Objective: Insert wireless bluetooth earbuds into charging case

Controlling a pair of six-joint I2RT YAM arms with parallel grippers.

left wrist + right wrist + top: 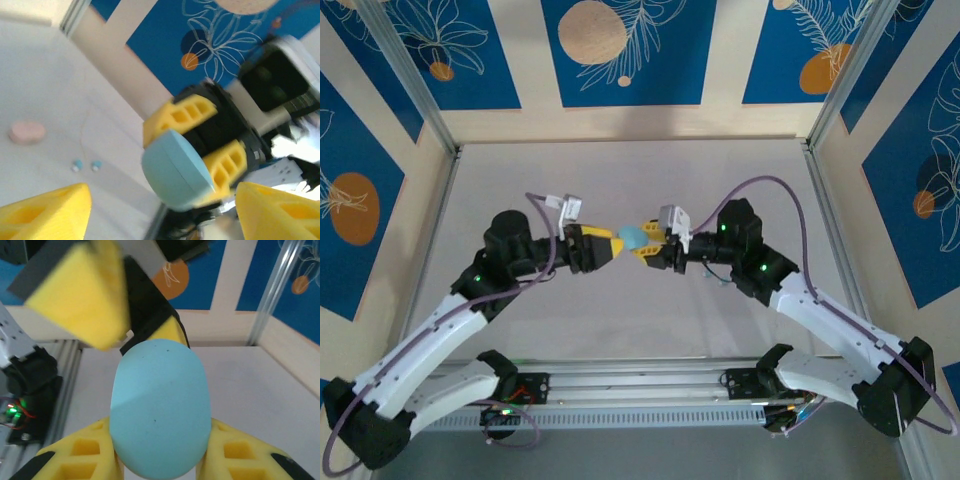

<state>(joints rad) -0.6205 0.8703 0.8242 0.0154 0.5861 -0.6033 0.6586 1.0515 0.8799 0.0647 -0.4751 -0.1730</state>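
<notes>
Both arms are meeting mid-table in the top view, claws nose to nose.

Right gripper (643,242) is pinching the blue case (633,237). In the right wrist view the case is sitting squarely between its two yellow fingers (80,457), one on each long side, with the rounded end sticking out past the tips. The case is hanging in the air, clear of the table (50,75). The left wrist view is showing the same grip from the front: a yellow finger above the case and one below, with an edge line running across the case face. The lid is closed.

Left gripper (608,247) is standing spread. Its own tips are sitting wide apart in the two bottom corners of the left wrist view, and the case is floating ahead of the gap between them. In the right wrist view one left finger is showing blurred above and behind the case. Can't tell whether it's touching the case.

Two blue earbuds (76,165) are lying on the table, side by side and just apart from each other, off to the left in the left wrist view. They're not in the case. A pink case (26,132) is lying flat on the table near them, apart from both.
</notes>
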